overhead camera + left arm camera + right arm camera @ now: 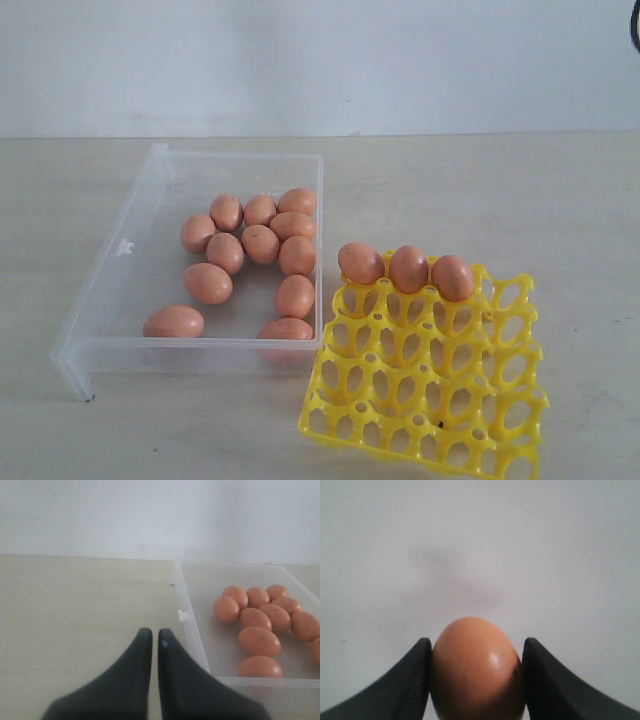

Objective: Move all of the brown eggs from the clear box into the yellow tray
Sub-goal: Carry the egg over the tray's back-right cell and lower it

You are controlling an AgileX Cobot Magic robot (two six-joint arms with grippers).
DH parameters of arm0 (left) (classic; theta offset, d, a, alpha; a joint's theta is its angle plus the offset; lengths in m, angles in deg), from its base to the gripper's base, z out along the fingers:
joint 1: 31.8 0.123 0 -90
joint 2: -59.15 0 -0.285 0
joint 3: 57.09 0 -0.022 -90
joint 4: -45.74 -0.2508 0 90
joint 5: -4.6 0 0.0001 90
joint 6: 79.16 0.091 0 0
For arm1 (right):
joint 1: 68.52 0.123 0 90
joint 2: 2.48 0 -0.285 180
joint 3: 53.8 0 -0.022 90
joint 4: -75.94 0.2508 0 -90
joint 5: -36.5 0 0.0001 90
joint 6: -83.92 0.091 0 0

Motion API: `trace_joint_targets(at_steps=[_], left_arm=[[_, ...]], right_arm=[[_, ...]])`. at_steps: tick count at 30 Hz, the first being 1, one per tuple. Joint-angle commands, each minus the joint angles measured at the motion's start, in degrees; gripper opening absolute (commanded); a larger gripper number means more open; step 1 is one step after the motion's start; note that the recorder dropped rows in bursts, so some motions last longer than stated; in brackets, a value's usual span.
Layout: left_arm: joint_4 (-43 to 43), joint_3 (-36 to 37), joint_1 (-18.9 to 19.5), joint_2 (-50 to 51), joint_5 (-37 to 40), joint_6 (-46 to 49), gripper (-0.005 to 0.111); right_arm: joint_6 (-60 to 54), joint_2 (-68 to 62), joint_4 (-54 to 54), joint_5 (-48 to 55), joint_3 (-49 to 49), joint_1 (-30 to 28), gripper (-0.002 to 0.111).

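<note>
Several brown eggs (pixel 260 243) lie loose in the clear box (pixel 120 260) on the left of the table. The yellow tray (pixel 430 400) sits against the box's right wall, with three brown eggs (pixel 408 268) in its far row. Neither gripper shows in the exterior view. In the left wrist view my left gripper (pixel 155 636) is shut with nothing in it, well above the table and back from the clear box, and eggs (pixel 259 641) lie inside the box. My right gripper (pixel 477 642) is shut on one brown egg (pixel 475 675), seen against a plain white wall.
The pale table (pixel 500 190) runs back to a white wall (pixel 320 60). Bare table surface (pixel 75 610) lies beside the box on the left gripper's side. A dark cable end (pixel 635 25) shows at the top right corner.
</note>
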Motion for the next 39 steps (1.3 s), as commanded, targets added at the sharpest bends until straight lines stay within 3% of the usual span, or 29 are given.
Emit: trace_joint_targets(at_steps=[1, 3, 6, 11, 14, 17, 20, 26, 29, 39], left_arm=[[0.1, 0.1, 0.2, -0.1, -0.3, 0.1, 0.004], [0.1, 0.1, 0.2, -0.1, -0.3, 0.1, 0.004], [0.1, 0.1, 0.2, -0.1, -0.3, 0.1, 0.004], [0.1, 0.1, 0.2, -0.1, -0.3, 0.1, 0.004], [0.1, 0.1, 0.2, -0.1, -0.3, 0.1, 0.004], [0.1, 0.1, 0.2, -0.1, -0.3, 0.1, 0.004], [0.1, 0.1, 0.2, -0.1, -0.3, 0.1, 0.004], [0.1, 0.1, 0.2, -0.1, -0.3, 0.1, 0.004], [0.1, 0.1, 0.2, -0.1, -0.3, 0.1, 0.004], [0.1, 0.1, 0.2, -0.1, -0.3, 0.1, 0.004]], right_arm=[[17.9, 0.5, -13.0, -20.8, 9.0, -1.1, 0.0], [24.6, 0.0, -19.7, -34.0, 13.5, -3.4, 0.0], [28.7, -0.8, -26.0, -43.6, 18.3, -9.3, 0.0], [33.3, -2.3, -32.1, -47.1, 21.7, -22.6, 0.0], [38.4, -5.0, -41.2, -51.3, 21.8, -31.3, 0.0], [37.8, -7.0, -54.1, -51.3, 21.7, -36.0, 0.0], [37.5, -9.9, -61.5, -51.3, 21.7, -35.9, 0.0], [36.1, -14.9, -64.3, -51.3, 21.7, -33.4, 0.0], [36.2, -16.1, -65.5, -44.8, 21.7, -32.0, 0.0], [30.0, -18.8, -71.8, -36.0, 21.7, -20.7, 0.0]])
